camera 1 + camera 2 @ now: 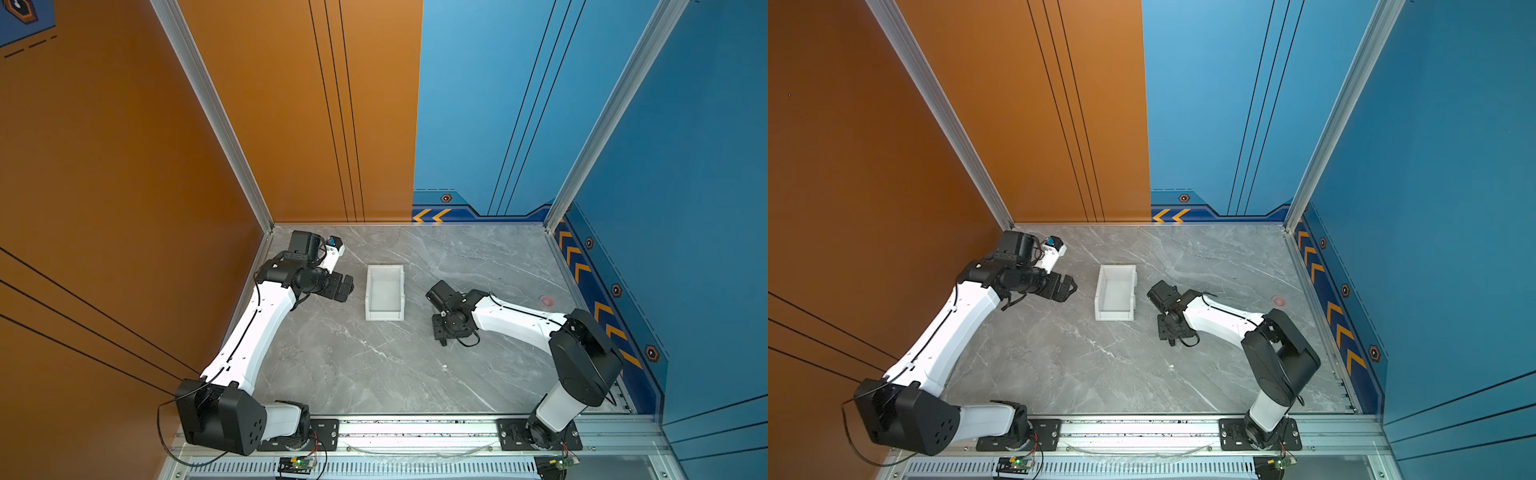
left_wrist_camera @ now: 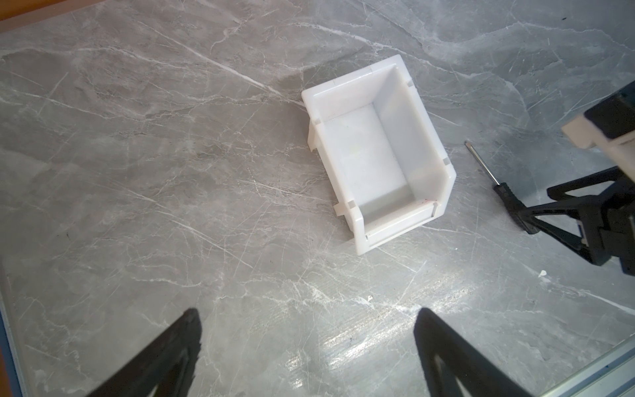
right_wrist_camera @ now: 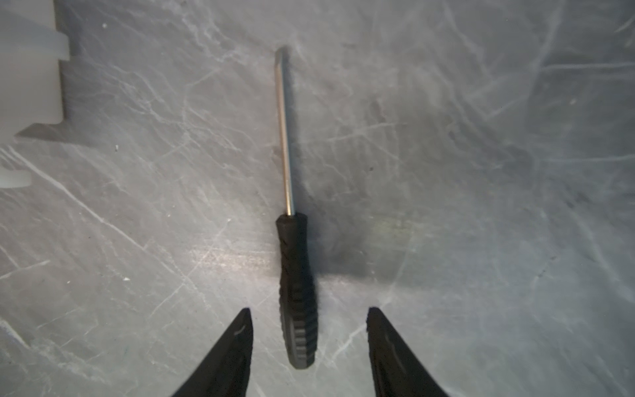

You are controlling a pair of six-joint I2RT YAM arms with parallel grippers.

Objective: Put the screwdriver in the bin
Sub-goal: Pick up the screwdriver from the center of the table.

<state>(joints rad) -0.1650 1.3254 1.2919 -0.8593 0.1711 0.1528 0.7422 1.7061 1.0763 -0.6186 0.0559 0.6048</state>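
- Tabletop of grey marble carries everything. It is hard and smooth, so I judge a slim tool could skid or roll if one pad nudges it first.
- The bin stands upright and empty in mid-table, near the tool but apart from it.
- My left gripper hangs on the other side of the bin from the tool, jaws spread wide and empty. I have no use for it in this step.
- My right gripper is low over the marble. Its jaws are partly apart and straddle the handle with a gap on either side, so nothing is gripped yet.
- The screwdriver lies flat on the table beside the bin, with its shaft pointing away from my wrist. The handle sits nearer one of my fingertips than the other.
- To do this well, I should centre first so both pads meet the ribbed handle together. Then I should close squarely on the handle, not the thin shaft, and lift straight up before crossing the bin wall.
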